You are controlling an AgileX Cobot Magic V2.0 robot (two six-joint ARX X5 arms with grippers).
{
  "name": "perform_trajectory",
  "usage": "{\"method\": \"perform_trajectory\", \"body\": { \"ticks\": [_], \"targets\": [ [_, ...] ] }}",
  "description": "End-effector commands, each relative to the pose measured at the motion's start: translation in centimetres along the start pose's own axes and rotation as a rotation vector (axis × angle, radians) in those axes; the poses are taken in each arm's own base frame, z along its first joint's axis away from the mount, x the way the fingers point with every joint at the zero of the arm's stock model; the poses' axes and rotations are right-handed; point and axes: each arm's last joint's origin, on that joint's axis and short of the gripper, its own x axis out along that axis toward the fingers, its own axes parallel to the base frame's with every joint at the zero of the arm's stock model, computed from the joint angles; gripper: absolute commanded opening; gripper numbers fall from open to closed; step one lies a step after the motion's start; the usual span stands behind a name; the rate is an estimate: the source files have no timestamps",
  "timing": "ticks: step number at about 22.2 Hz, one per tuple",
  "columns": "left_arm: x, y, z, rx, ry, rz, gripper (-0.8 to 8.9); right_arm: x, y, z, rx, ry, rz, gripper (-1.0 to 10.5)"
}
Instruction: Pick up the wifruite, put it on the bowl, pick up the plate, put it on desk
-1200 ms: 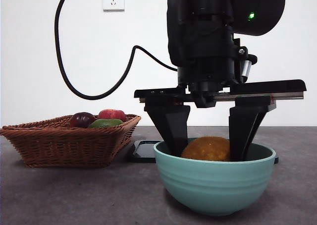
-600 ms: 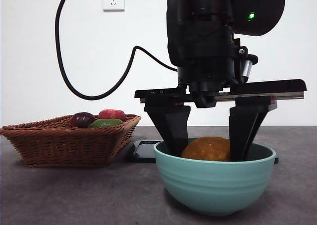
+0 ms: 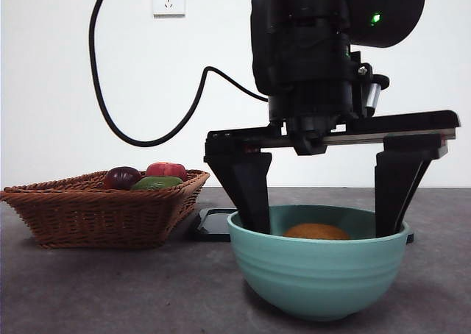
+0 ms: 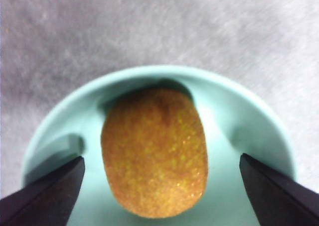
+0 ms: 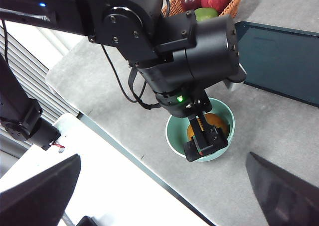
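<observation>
The orange-brown wifruite (image 3: 316, 232) (image 4: 154, 151) lies loose inside the mint-teal bowl (image 3: 316, 275) (image 4: 249, 101) on the desk (image 3: 110, 290). My left gripper (image 3: 322, 227) (image 4: 162, 160) hangs straight over the bowl, open, with its jaws dipping inside the rim on either side of the fruit and not touching it. A dark flat rectangular plate (image 3: 213, 224) (image 5: 279, 61) lies on the desk just behind the bowl. High above the table, my right gripper (image 5: 163, 157) is open and holds nothing.
A wicker basket (image 3: 96, 209) (image 5: 229, 2) at the left holds a dark purple fruit (image 3: 121, 177), a red apple (image 3: 165, 170) and a green fruit (image 3: 156, 182). A black cable (image 3: 147, 139) loops behind. The table's edge runs close to the bowl in the right wrist view.
The left gripper's jaws have spread apart and let go of the wifruite, which has dropped lower into the bowl. The gripper has stayed at about the same height.
</observation>
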Motion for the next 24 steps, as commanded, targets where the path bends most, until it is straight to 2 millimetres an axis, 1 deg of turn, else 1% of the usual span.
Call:
{"method": "perform_trajectory", "body": {
  "ticks": [1,3,6,10,11,13,15,19,22,24],
  "targets": [
    [-2.3,-0.6,-0.1,0.034,-0.059,-0.031,5.0,-0.3,0.2,0.3,-0.018,-0.014,0.005,5.9],
    [-4.5,-0.3,-0.5,0.039,-0.102,-0.05,5.01,-0.3,0.2,0.3,-0.019,-0.015,0.004,5.9],
    [-8.8,0.4,-1.9,0.065,-0.183,-0.083,5.01,-0.3,0.2,0.4,-0.023,-0.021,0.005,5.9],
    [-15.6,2.1,-5.2,0.101,-0.322,-0.123,5.0,-0.3,0.2,0.4,-0.023,-0.022,-0.015,5.9],
    [-17.4,2.7,-6.3,0.117,-0.364,-0.136,5.0,-0.3,0.2,0.4,-0.023,-0.023,-0.021,5.9],
    [-20.3,3.9,-8.6,0.146,-0.421,-0.15,5.0,-0.3,0.2,0.4,-0.024,-0.023,-0.021,5.9],
    [-22.5,5.3,-10.9,0.162,-0.454,-0.149,5.0,-0.3,0.2,0.4,-0.024,-0.024,-0.021,5.9],
    [-25.9,7.9,-15.8,0.164,-0.527,-0.08,5.0,-0.3,0.2,0.4,-0.024,-0.024,-0.021,5.9],
    [-27.8,9.6,-19.3,0.155,-0.614,-0.111,5.0,-0.3,0.2,0.4,-0.024,-0.024,-0.021,5.9],
    [-28.3,10.8,-21.8,0.146,-0.666,-0.131,5.0,-0.3,0.2,0.4,-0.021,-0.024,-0.022,5.9]
  ]
}}
